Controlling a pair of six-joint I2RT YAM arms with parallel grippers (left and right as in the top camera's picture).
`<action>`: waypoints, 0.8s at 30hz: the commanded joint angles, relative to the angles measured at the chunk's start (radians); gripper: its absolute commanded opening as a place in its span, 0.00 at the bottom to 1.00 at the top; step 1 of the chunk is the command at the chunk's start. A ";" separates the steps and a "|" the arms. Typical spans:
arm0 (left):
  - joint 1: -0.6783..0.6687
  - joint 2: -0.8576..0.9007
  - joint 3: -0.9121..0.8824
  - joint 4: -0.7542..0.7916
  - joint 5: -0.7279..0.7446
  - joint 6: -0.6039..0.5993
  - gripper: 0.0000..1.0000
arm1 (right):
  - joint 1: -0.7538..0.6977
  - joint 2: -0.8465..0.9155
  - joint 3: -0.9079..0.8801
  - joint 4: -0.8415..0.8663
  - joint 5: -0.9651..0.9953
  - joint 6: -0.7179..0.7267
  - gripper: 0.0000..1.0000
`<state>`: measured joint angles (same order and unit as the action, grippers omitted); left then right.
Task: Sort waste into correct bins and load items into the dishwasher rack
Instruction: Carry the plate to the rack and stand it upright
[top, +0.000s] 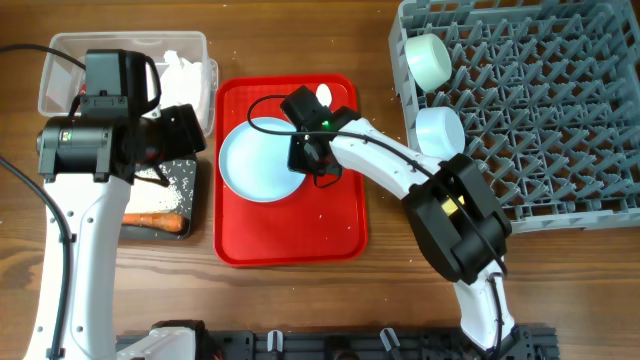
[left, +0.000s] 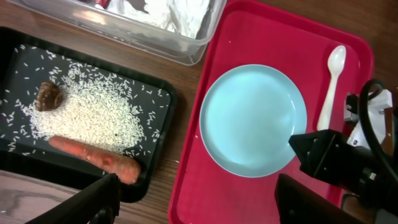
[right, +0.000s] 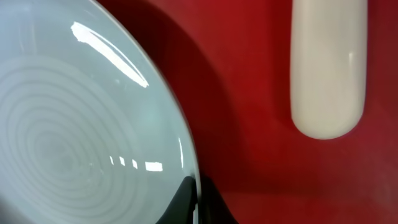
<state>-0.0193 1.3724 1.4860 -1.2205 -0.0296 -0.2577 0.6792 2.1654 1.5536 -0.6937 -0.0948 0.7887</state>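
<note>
A light blue plate (top: 255, 160) lies on the red serving tray (top: 290, 235). My right gripper (top: 305, 160) is shut on the plate's right rim; the right wrist view shows the fingers (right: 198, 199) pinching the rim of the plate (right: 74, 137). A white spoon (top: 323, 96) lies on the tray beyond it, also in the right wrist view (right: 326, 68). My left gripper (left: 196, 208) is open and empty, above the gap between the black tray (left: 163, 99) and the red tray. Rice (left: 93, 115), a carrot (left: 93, 155) and a brown scrap (left: 48, 94) lie in the black tray. The yellow cup is out of view.
The clear tub (top: 60, 50) at the back left holds a white napkin (top: 185, 72). The grey rack (top: 540, 110) fills the right side, with two light blue bowls (top: 428, 60) (top: 440, 128) at its left edge. The right arm reaches across the red tray.
</note>
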 joint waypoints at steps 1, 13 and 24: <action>0.005 0.003 0.006 0.002 -0.021 -0.013 0.78 | -0.041 -0.045 -0.009 -0.060 0.026 -0.073 0.04; 0.005 0.003 0.006 0.040 -0.021 -0.013 0.82 | -0.192 -0.703 -0.009 -0.281 0.705 -0.432 0.04; 0.005 0.003 0.006 0.073 -0.021 -0.013 0.83 | -0.495 -0.706 -0.009 -0.074 1.109 -0.770 0.05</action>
<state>-0.0193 1.3727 1.4860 -1.1572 -0.0360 -0.2577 0.2615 1.3918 1.5433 -0.8104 0.9897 0.1616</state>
